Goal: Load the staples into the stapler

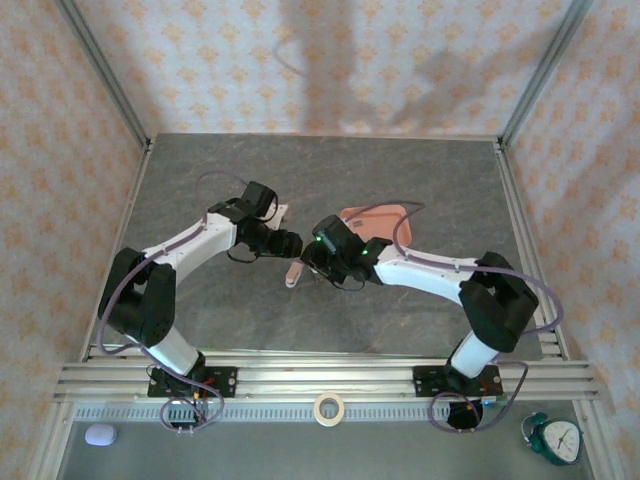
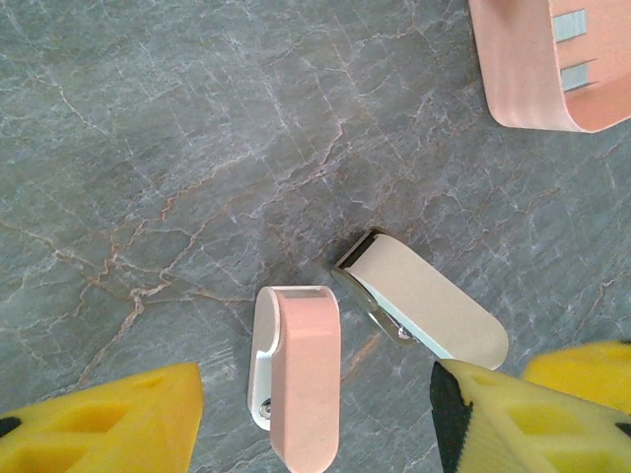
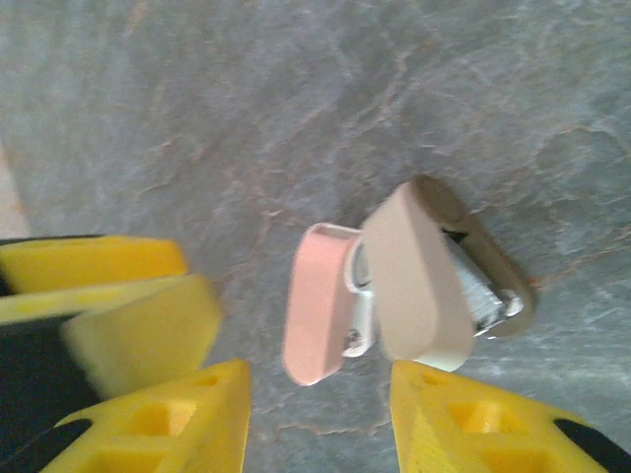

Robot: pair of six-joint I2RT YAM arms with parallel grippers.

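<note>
Surface point(image 1: 200, 190): grey marbled slab with patterned wallpaper walls around it.
Staplers point(image 2: 301, 379): two separate ones lie mid-surface. The pale pink one point(image 3: 320, 301) and the cream one lie side by side, angled apart.
Metal channel point(image 3: 483, 296): shows under the cream stapler, blurred.
Left jaws: spread wide, gripping nothing. The yellow fingers point(image 2: 108, 419) sit at both bottom corners of the wrist view.
Staplers vs left jaws: they lie on the surface between the fingers, with the pink one about midway. The cream one's rounded end is just beside the right-hand finger; contact can't be told.
Right jaws: part open, empty, fingers point(image 3: 168, 424) blurred.
Staplers vs right jaws: they lie just ahead of the tips. The pink one's end is in line with the gap, with no contact seen.
Tray point(image 2: 523, 69): pink and shallow, apart from the staplers.
Staples point(image 2: 570, 25): two grey strips inside the tray, near its wall.
Arms: both reach to mid-surface, heads nearly meeting over the staplers.
Near rail: tape roll point(image 1: 328, 407) in the middle, clock point(image 1: 553, 437) at the right.
</note>
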